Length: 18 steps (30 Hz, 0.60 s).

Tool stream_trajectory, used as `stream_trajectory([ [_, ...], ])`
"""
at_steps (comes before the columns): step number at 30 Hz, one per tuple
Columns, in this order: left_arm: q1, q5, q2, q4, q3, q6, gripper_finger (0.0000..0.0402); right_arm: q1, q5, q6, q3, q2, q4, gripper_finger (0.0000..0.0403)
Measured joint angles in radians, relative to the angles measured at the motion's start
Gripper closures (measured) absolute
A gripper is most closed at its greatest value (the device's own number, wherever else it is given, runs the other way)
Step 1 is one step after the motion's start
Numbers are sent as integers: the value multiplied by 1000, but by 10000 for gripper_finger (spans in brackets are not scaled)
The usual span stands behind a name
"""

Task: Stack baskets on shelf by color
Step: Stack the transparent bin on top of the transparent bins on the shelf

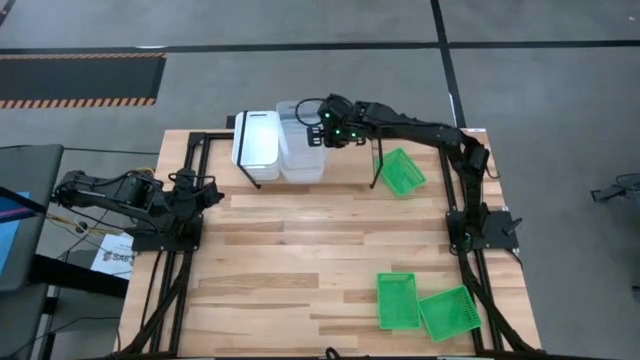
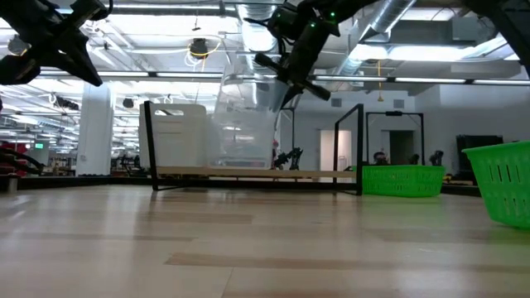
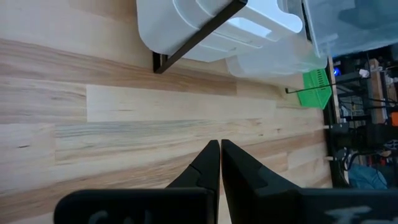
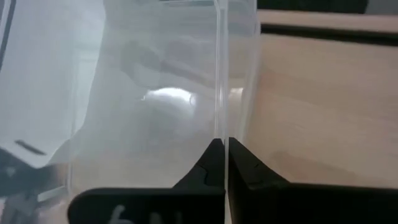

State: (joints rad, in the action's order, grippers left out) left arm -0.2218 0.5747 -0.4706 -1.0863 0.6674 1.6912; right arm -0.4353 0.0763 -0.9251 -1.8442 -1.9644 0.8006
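**shelfwatcher:** Where are we in the stacking? I see the right gripper (image 1: pixel 322 122) up over the shelf (image 2: pixel 257 174) at the back of the table.

**binstacker:** It's pinched tight on the thin wall of a clear basket (image 4: pixel 155 93). The wrist view shows the fingers closed right on that rim. From the low view the clear basket (image 2: pixel 248 91) hangs tilted above another clear one (image 2: pixel 240 149) that sits on the shelf, just beside the white basket (image 2: pixel 178 136). So my read: it's mid-placement of the clear stack.

**shelfwatcher:** And the left one?

**binstacker:** Left gripper (image 3: pixel 221 163) is clenched on nothing, parked over bare table on its own side, well away from the shelf.

**shelfwatcher:** What's next, you reckon?

**binstacker:** Level out the tilt, line it up over the lower clear one, lower till it nests, then let go. After that, the green ones are still loose: one green mesh basket (image 1: pixel 403 171) by the shelf's right end, two more (image 1: pixel 398 300) near the front edge.
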Motion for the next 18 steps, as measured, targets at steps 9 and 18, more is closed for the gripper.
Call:
stream_trajectory([
  [9,0,6,0,0,0,-11,400,37,82,5,0,0,-23,378],
  [18,0,6,0,0,0,-11,400,35,136,-41,-1,1,-26,325],
])
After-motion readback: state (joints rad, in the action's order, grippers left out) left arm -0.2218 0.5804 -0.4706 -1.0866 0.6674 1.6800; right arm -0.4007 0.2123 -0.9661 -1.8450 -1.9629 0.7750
